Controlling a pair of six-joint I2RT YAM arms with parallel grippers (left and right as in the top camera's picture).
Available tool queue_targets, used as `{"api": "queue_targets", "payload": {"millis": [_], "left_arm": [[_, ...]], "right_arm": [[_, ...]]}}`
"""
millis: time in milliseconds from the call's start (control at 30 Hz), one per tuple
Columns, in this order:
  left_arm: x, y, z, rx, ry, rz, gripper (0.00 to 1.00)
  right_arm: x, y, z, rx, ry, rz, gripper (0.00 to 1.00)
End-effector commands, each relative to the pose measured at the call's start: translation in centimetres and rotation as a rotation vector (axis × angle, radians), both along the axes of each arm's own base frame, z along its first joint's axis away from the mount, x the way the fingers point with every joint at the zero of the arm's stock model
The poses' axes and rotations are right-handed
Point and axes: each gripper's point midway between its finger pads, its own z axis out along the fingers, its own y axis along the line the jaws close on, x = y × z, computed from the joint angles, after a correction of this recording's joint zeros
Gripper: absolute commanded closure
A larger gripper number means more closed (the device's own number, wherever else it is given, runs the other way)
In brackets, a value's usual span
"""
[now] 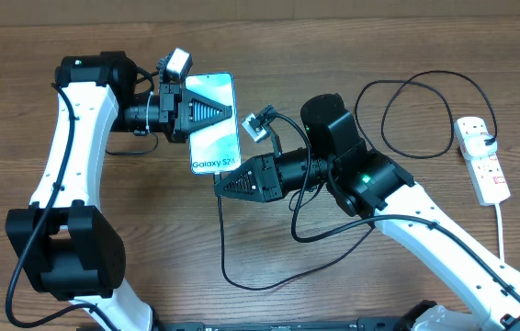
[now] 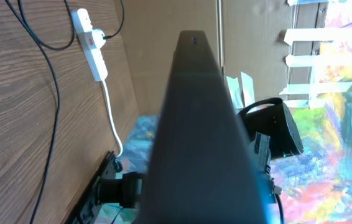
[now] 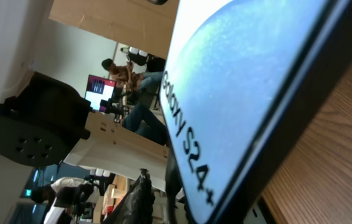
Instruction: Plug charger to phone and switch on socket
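Wooden table (image 1: 379, 37); left pincer (image 1: 227, 112) pinching teal-screened, dark-edged phone (image 1: 216, 145); right pincer (image 1: 223, 184) grip unclear.

Brown wooden table (image 1: 425, 55): visible grain, smooth, matt finish. Slim rectangular phone (image 1: 216, 147): glossy light-blue screen showing reflections, with a dark, smooth, satin edge; long thin black charger cable (image 1: 220, 230): matt, rubber-like sheath. White elongated power strip (image 1: 483, 158): smooth moulded plastic with a slight sheen, as on the white arm casings (image 1: 67, 147); black arm housings (image 1: 76, 257) matt.

one phone (image 1: 216, 147), one charger (image 1: 221, 234), one socket (image 1: 485, 161)
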Motion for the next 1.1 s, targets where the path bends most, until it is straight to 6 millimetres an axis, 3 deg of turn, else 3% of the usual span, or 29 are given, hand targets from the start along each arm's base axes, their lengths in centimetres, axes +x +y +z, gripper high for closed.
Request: {"api": "queue_targets", "payload": {"millis": [0,67,467,800,1067], "left_arm": [[0.1,0.0,1.1,-0.048,-0.018,0.012,0.96],[0.1,0.0,1.0,-0.045,-0.018,0.011,0.96],[-0.2,0.0,0.1,0.008,-0.007,-0.004,0.95],[-1.5,-2.1,-0.6,0.047,-0.020,-0.080,0.96],[-2.3,-2.4,-1.6,0.108,0.004,-0.110,0.96]], "right_arm": [[0.2,0.1,1.2,0.018,-0.037,-0.009,0.83],[0.3,0.1,1.1,0.015,-0.040,-0.017,0.96],[1.2,0.1,0.8,-0.006,-0.035,-0.072,0.96],[1.8,-0.2,0.8,-0.008,-0.036,-0.094,0.96],[3.0,-1.0,0.9,-0.009,-0.016,-0.134,0.96]]}}
